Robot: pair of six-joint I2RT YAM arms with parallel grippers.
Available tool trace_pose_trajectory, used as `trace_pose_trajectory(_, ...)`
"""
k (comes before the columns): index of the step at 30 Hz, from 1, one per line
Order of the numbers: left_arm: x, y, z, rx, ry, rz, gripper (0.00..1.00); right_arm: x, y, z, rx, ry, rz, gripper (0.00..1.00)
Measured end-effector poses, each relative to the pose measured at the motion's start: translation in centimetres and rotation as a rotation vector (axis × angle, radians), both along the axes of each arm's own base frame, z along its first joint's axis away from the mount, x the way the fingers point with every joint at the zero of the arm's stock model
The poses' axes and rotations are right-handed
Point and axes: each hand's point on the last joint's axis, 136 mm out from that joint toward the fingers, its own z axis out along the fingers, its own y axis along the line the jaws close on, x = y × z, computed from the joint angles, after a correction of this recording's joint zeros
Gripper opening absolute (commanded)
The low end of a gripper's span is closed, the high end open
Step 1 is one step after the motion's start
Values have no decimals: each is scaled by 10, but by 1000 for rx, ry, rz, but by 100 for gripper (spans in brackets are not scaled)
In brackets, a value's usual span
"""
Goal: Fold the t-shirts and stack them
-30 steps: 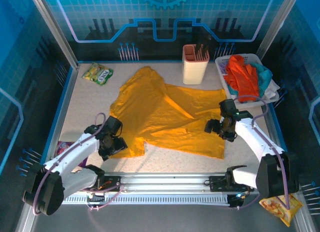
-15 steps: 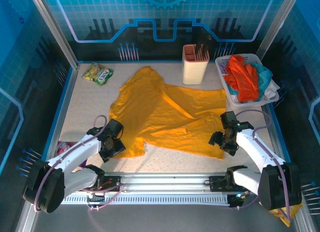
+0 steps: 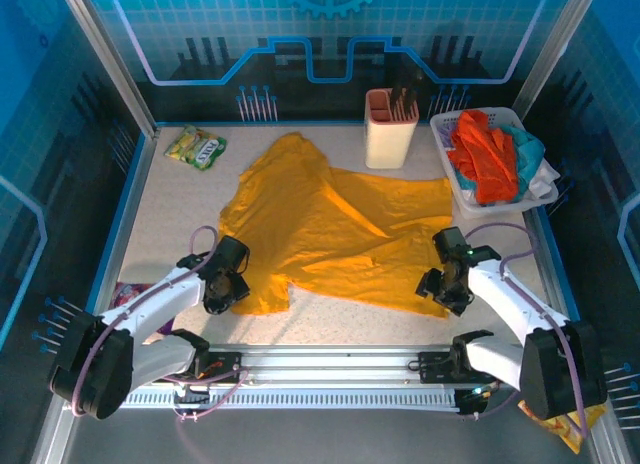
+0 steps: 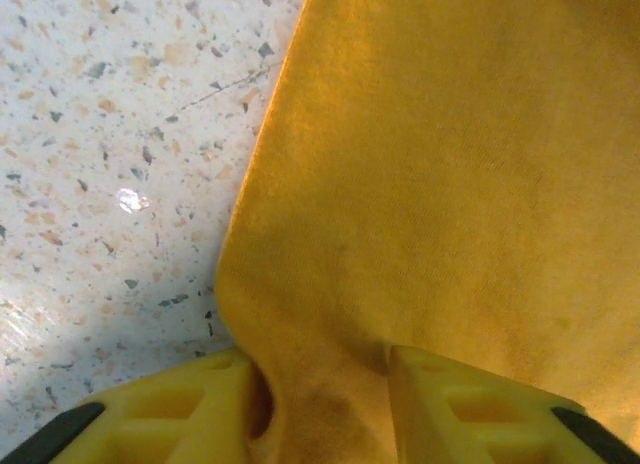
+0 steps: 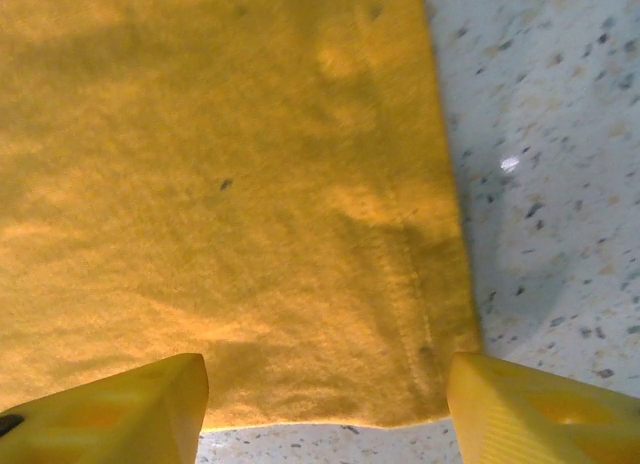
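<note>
A mustard-yellow t-shirt (image 3: 330, 224) lies spread and rumpled on the speckled table. My left gripper (image 3: 228, 287) is at its near left corner. In the left wrist view a ridge of the yellow cloth (image 4: 420, 184) bunches up between the two yellow fingers (image 4: 180, 409), but the left gripper (image 4: 320, 404) is still part open. My right gripper (image 3: 441, 287) is at the near right corner. There its fingers (image 5: 520, 409) stand wide apart on either side of the hem (image 5: 400, 284), so the right gripper (image 5: 325, 409) is open. Orange-red (image 3: 483, 156), teal (image 3: 525, 144) and whitish t-shirts are heaped in a basket.
The white basket (image 3: 443, 142) stands at the back right, with a beige holder (image 3: 390, 129) beside it. A green-yellow snack packet (image 3: 196, 146) lies at the back left. An orange snack bag (image 3: 560, 416) lies off the table at the near right.
Both grippers' jaws have narrowed. The left is closing on the shirt's near left corner and has gathered cloth. The right has moved nearer and slightly left, down to the near right corner.
</note>
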Motion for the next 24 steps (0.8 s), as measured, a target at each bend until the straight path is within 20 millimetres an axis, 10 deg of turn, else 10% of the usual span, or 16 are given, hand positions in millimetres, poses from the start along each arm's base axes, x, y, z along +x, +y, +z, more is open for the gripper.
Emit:
trace_pose_trajectory(11, 0, -1, -1, -1, 6, -19, 33, -5, 11, -12, -41, 73, 9, 64)
trace_pose_trajectory(19, 0, -4, -1, -16, 7, -30, 42, 3, 19, -18, -49, 104, 10, 39)
trace_pose_trajectory(24, -3, -8, -2, -37, 20, -56, 54, 9, 25, -18, -27, 77, 25, 4)
